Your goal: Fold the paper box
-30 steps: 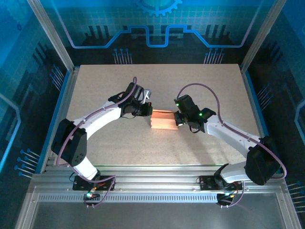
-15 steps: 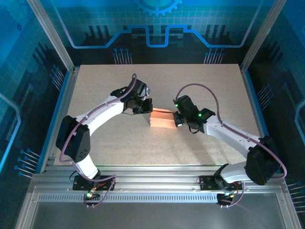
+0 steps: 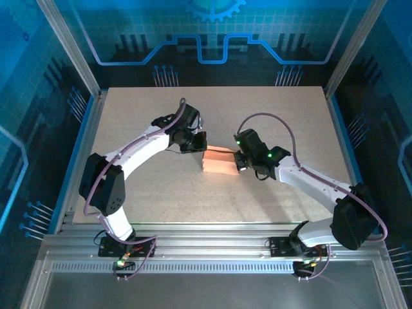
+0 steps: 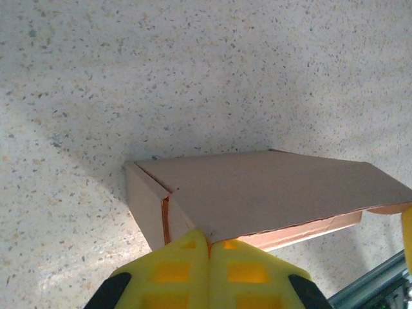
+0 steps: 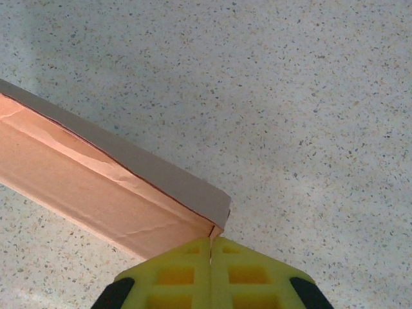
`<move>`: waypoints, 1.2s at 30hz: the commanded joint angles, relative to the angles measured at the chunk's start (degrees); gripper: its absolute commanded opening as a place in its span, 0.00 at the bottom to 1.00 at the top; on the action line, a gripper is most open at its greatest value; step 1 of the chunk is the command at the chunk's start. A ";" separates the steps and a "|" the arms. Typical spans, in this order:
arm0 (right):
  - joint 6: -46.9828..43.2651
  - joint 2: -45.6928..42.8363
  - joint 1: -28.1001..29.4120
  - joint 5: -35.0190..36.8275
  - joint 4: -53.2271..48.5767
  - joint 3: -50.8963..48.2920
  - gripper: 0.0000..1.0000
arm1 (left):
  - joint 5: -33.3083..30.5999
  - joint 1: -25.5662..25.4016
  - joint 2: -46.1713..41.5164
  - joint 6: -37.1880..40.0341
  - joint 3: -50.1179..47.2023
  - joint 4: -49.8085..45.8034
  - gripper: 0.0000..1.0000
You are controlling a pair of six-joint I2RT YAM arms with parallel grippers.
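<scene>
Just right of the middle of the top view, the paper box [image 3: 219,162] is seen held up above the speckled tabletop [image 3: 161,190], between the two arms. It is raised into a low, flattish shell. In the left wrist view a broad top panel is seen sloping over a short end wall, with an open seam at the lower left corner. In the right wrist view a long side wall is shown, creased and slightly rippled.

The left jaws are clenched, their yellow fingertips [image 4: 180,257] pressed together and set against the near edge of the top panel at the bottom of that frame. The right jaws are likewise closed tight, the fingertips [image 5: 187,264] met at the lower right corner of the box. A sliver of card is pinched by each pair.

The box is judged to be very light and thin: fairly stiff across a panel, easily bent at the creases, easily dented. It is expected to swing if pushed from one side only, so it is best braced from both ends. Hold is best taken at a flap's free edge close to a crease, not at the rippled wall.
</scene>
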 commanded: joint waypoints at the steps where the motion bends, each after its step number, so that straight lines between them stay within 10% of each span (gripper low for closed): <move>1: -0.93 -0.41 2.18 -2.85 2.24 1.81 0.00 | 7.51 -0.93 -2.98 4.93 -4.30 6.93 0.00; 36: -1.80 -3.66 5.01 -0.51 12.47 -9.20 0.00 | 10.29 -0.91 -8.95 15.85 -24.47 26.42 0.00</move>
